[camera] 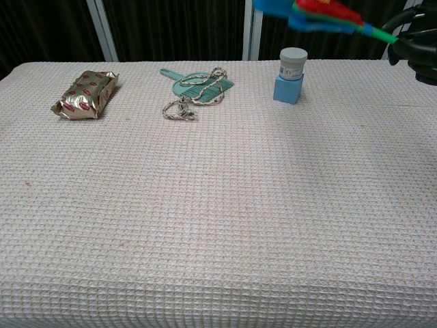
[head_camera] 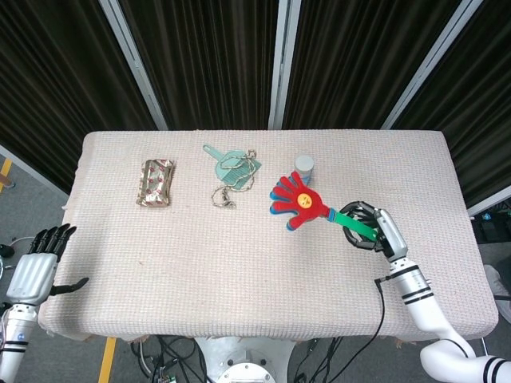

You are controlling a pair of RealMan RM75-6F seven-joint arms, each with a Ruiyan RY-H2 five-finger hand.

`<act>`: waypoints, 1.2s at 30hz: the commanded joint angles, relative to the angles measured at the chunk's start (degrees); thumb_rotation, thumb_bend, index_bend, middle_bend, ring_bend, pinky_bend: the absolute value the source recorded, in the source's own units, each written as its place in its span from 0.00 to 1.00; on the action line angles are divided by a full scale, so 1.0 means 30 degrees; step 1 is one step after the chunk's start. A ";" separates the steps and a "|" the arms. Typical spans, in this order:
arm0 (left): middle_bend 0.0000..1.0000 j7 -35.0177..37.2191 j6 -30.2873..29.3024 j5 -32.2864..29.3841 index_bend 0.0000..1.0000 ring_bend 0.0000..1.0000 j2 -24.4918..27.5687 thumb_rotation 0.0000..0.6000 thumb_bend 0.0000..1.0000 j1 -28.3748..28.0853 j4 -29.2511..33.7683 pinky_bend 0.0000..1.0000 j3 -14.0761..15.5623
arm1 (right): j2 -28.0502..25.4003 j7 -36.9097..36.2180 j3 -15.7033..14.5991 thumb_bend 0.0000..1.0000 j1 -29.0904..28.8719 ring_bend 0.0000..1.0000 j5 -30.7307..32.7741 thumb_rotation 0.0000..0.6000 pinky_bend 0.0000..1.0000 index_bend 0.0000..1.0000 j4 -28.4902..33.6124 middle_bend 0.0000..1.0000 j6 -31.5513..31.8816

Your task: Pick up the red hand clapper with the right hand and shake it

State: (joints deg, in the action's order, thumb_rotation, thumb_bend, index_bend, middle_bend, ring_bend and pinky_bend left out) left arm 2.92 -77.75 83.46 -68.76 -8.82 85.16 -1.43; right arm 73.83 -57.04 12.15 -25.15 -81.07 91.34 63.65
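Right robot hand [head_camera: 374, 230]: black fingers, silver back, white wrist with black bands, black cable. Left robot hand [head_camera: 36, 267]: same finish

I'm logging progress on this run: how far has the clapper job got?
The pick-up looks done: the right hand grips the green handle of the red hand clapper, which is lifted clear of the table in the chest view. Shaking seems under way, since the clapper looks blurred there. How much shaking remains cannot be told. The left hand hangs idle beside the table.
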 commanded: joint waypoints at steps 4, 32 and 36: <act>0.02 -0.0075 0.0010 -0.0023 0.04 0.00 0.0018 0.86 0.13 -0.0036 0.0066 0.06 -0.0036 | -0.0433 -1.3187 -0.0057 0.92 0.0225 0.99 -0.1698 1.00 1.00 1.00 -0.2159 0.90 -0.0261; 0.02 -0.0323 -0.0215 -0.0042 0.04 0.00 0.0045 0.86 0.13 0.0044 0.0227 0.06 -0.0050 | 0.0717 1.3377 -0.1660 0.92 -0.0594 0.99 -0.1251 1.00 1.00 1.00 -0.2526 0.90 -0.0208; 0.02 -0.0389 -0.0281 -0.0008 0.04 0.00 0.0032 0.86 0.13 0.0054 0.0273 0.06 -0.0058 | 0.0562 1.2209 -0.2450 0.92 -0.0553 0.99 -0.2786 1.00 1.00 1.00 -0.3481 0.90 0.0365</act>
State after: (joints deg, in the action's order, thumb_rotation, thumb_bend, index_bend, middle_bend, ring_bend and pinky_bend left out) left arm 1.75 -78.59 83.43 -68.66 -8.67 85.98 -1.60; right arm 75.67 -14.19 6.92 -27.03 -85.65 82.56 62.18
